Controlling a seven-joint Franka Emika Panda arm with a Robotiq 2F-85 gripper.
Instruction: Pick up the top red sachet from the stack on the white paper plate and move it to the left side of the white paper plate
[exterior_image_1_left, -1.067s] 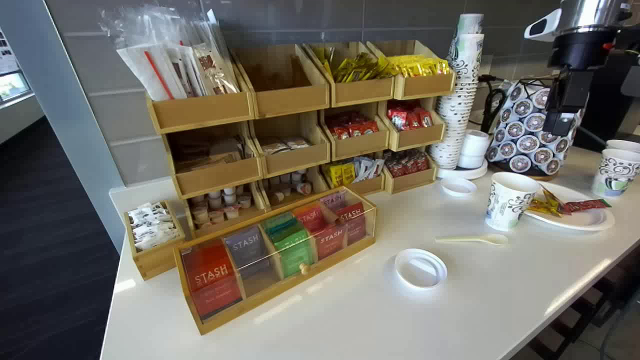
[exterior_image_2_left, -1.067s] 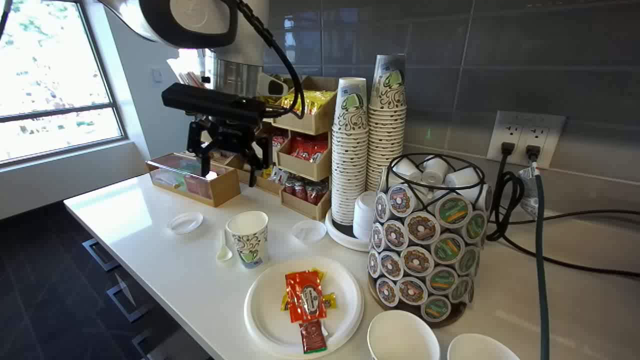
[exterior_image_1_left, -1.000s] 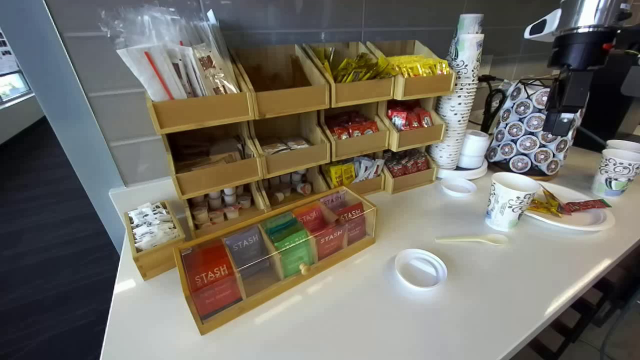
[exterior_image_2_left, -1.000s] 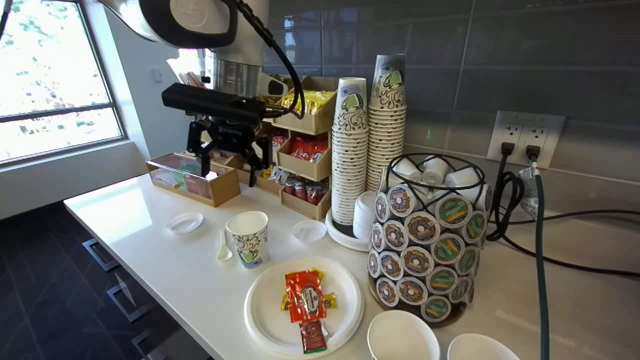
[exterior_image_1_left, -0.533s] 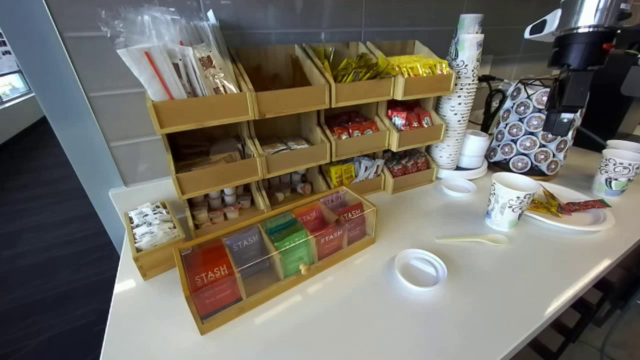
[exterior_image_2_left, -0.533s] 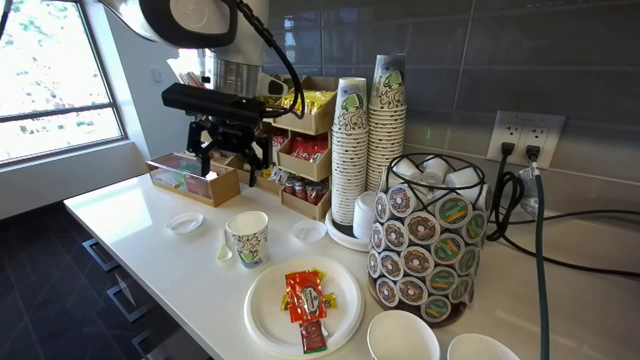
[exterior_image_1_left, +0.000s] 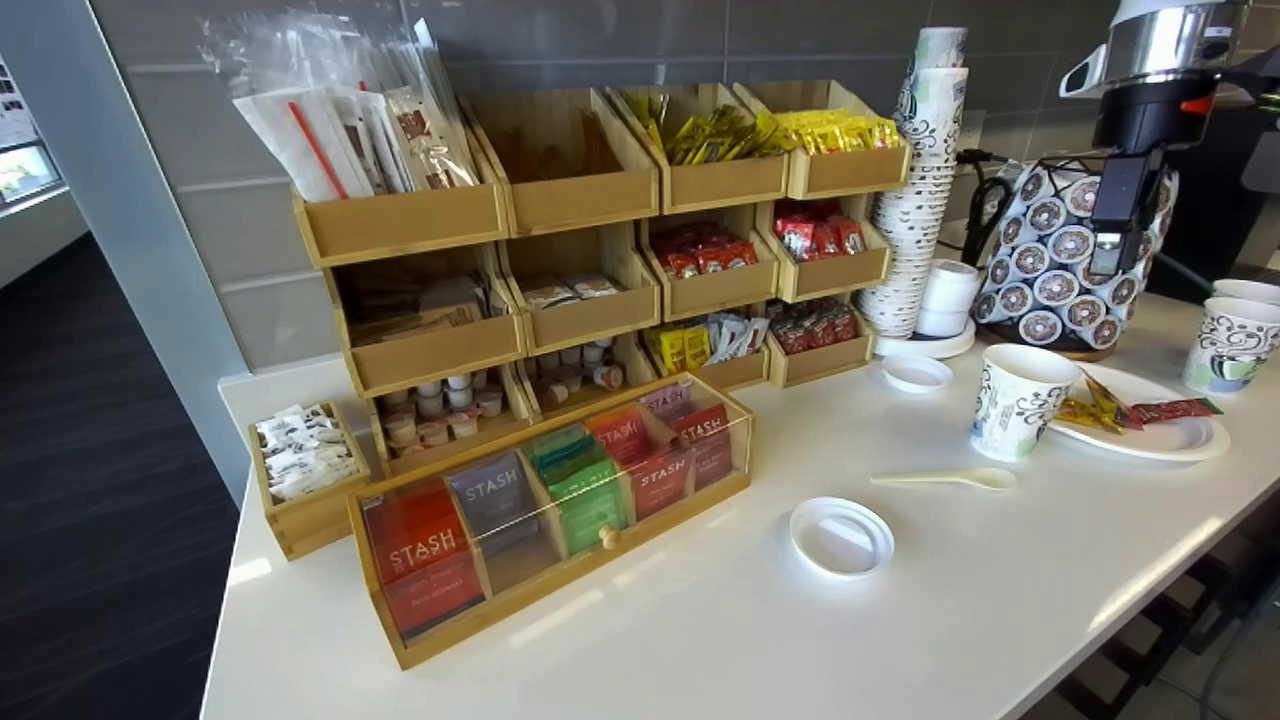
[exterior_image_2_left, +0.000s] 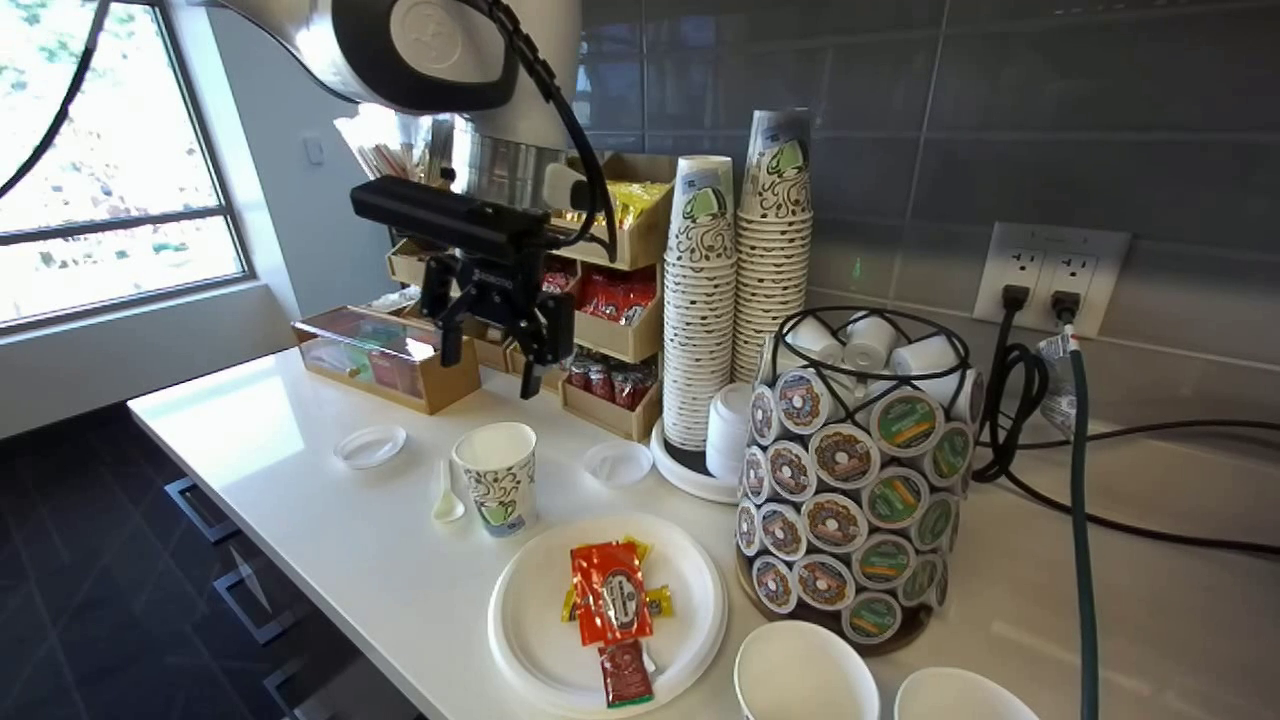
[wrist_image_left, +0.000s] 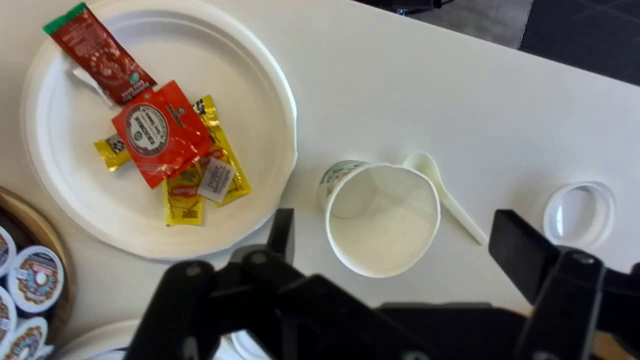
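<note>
The top red sachet has a round label and lies flat on the white paper plate. Beneath it in the stack, another red edge and yellow packets show. A darker red sachet with a green end touches the stack and reaches the plate's rim. The top sachet and plate also show in an exterior view. My gripper is open and empty, its fingers seen either side of a paper cup. In an exterior view the gripper hangs high above the counter, away from the plate.
A patterned paper cup stands beside the plate. A spoon and white lids lie nearby. A coffee pod rack, cup stacks and two more cups surround the plate. Wooden condiment bins stand along the wall.
My gripper has moved a little to the right and slightly down in an exterior view, toward the plate's side, and stays open. The sachets, plate and cup have not moved.
</note>
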